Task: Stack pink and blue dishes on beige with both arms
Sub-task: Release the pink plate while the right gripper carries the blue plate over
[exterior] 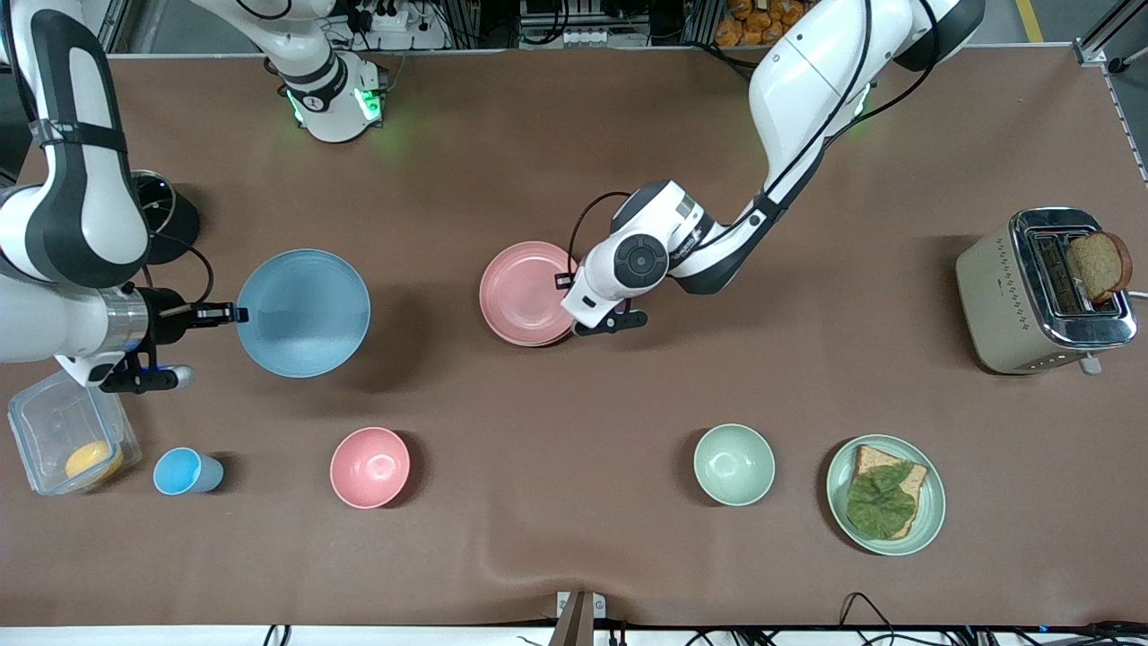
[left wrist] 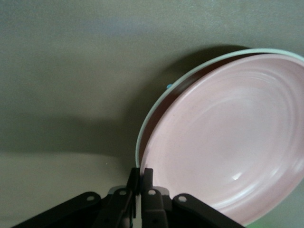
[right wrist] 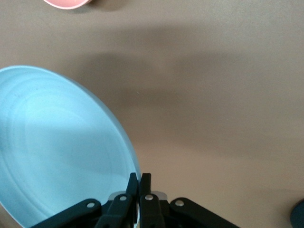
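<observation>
At the middle of the bench (exterior: 628,538), the first half of the job looks all but finished: the pink plate (exterior: 520,292) lies over the beige plate (left wrist: 266,50), of which only a thin pale rim shows beneath it. In the left wrist view a dark gap separates the two rims on the side nearest the fingers, so I judge the pink plate is tilted and not fully settled. The left end effector (exterior: 567,280) sits at the edge of the pink plate that faces the left arm's end of the bench, its fingers (left wrist: 147,183) drawn narrow and pinching that rim. Letting go and backing away is what remains for this arm.

The second half has not been done. The blue plate (exterior: 303,312) is gripped by its rim in the right end effector (exterior: 231,313), whose fingers (right wrist: 145,185) are closed tightly on the edge. The plate sticks out from the fingers toward the stack, roughly level. Its shadow falls offset on the bench, so it appears to be lifted rather than resting. It hangs over the bench toward the right arm's end, well apart from the pink and beige pair. Carrying it across and setting it on the pink plate is left, probably once the left arm has cleared the stack
</observation>
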`<state>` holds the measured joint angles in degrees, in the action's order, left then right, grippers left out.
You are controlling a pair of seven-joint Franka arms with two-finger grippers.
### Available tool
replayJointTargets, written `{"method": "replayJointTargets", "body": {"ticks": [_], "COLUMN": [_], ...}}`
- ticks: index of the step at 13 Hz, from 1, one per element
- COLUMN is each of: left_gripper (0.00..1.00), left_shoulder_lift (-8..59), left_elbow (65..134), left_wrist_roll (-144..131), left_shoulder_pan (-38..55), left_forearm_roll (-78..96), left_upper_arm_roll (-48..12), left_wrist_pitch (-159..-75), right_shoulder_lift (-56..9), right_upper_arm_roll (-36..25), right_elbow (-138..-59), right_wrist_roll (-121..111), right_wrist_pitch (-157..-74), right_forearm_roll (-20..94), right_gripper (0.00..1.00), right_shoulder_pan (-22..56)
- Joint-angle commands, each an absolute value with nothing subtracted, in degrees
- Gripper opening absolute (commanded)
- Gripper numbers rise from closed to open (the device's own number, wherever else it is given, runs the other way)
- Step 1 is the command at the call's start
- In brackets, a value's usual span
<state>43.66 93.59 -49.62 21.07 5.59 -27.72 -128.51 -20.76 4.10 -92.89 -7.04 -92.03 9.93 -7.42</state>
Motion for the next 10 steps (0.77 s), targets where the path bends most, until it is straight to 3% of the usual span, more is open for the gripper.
{"method": "replayJointTargets", "body": {"ticks": [1,5,10], "left_gripper": [1.00,1.00,1.00], "left_shoulder_lift": [44.2,41.5,25.3], "left_elbow": [92.8,92.0,92.0], "left_wrist_roll": [-50.4,-51.3,-50.5], "left_shoulder_pan": [21.4,20.7,11.8], "left_forearm_roll": [4.3,4.4,4.1], "left_upper_arm_roll": [-27.5,-27.5,-27.6], "left_wrist_pitch": [-129.4,-128.8,-113.9], "right_shoulder_lift": [-19.4,-19.3,-19.3], "right_upper_arm_roll": [4.0,4.1,4.1], "right_elbow": [-93.4,-93.5,-93.7], "right_wrist_roll": [-5.9,-1.7,7.3], "right_wrist_pitch": [-91.4,-91.5,-92.3], "right_forearm_roll": [10.7,10.8,11.6], "right_gripper": [0.00,0.00,0.00], "right_shoulder_pan": [-6.9,-4.8,1.2]}}
